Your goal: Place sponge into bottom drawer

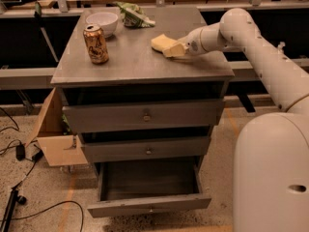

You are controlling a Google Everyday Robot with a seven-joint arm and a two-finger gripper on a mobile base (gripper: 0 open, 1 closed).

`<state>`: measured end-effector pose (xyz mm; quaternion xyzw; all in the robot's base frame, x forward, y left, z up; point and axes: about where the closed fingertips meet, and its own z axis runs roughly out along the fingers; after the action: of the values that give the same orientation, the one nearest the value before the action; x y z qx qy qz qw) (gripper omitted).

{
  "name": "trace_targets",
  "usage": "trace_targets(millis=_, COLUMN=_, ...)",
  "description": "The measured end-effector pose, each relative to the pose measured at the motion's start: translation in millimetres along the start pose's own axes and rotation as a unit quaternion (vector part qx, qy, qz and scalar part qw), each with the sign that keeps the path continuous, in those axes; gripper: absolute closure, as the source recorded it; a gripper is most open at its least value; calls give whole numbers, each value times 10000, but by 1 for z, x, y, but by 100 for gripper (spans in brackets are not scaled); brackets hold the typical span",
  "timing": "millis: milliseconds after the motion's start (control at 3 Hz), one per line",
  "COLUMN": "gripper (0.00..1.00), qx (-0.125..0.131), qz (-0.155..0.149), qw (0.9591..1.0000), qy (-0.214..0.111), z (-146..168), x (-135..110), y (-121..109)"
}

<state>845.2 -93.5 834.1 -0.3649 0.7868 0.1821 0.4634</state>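
Grey bench [130, 64] top, with the bottom drawer [149, 205] standing open below its front edge. The sponge [161, 42] lies toward the right rear corner, so a firm, centred hold is wanted before lifting it clear. The tool [174, 49] touches its right end; it is shut, but whether it grips, I cannot tell.

Speckled floor [43, 182] strewn with black cables [58, 206] — a cardboard box [58, 146] beside the grey cabinet [135, 64].

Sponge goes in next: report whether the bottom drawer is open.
Open: bottom drawer juts forward, interior showing. Gripper is at the sponge on top.
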Motion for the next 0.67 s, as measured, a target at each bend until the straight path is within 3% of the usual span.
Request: trace_targets(millis=667, gripper=100, qx=-1, qz=0, qw=10000, qy=1, z=0, x=-1, y=0)
